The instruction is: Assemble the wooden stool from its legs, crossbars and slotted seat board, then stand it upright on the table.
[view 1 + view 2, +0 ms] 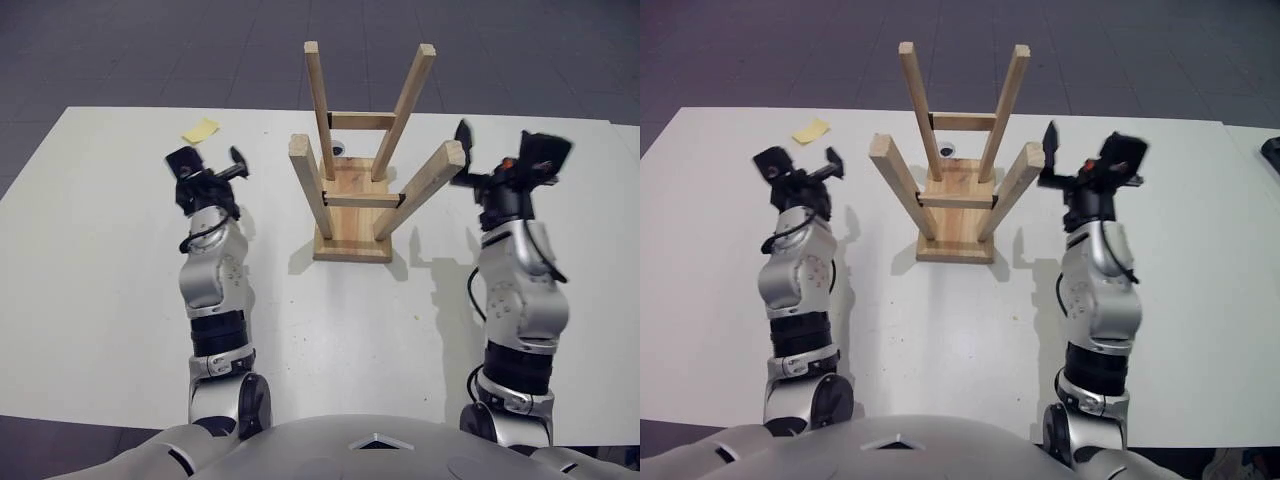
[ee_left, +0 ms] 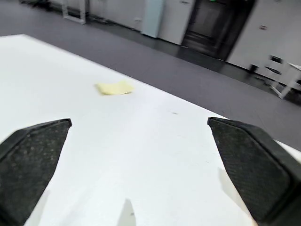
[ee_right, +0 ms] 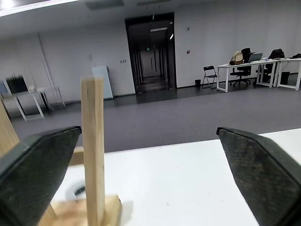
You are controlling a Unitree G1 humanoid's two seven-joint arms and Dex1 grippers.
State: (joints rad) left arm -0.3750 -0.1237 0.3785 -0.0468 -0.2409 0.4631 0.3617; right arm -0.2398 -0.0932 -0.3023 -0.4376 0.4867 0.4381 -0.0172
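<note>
Four legs (image 1: 311, 190) point up from the stool (image 1: 360, 200) (seat board (image 1: 351, 247) down).

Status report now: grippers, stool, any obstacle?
Left gripper, right gripper: open, empty. Wooden stool looks assembled, upside down on table. Yellow paper scrap far left, not obstructing.

Bright, even light, seemingly from overhead fixtures like the ceiling strip light (image 3: 33, 3) glaring in the right wrist view, nearly washes out the white table (image 1: 100, 250), lays soft, faint double shadows beside the stool (image 1: 352, 225), while the right gripper (image 1: 505, 150) looks motion-blurred.
</note>
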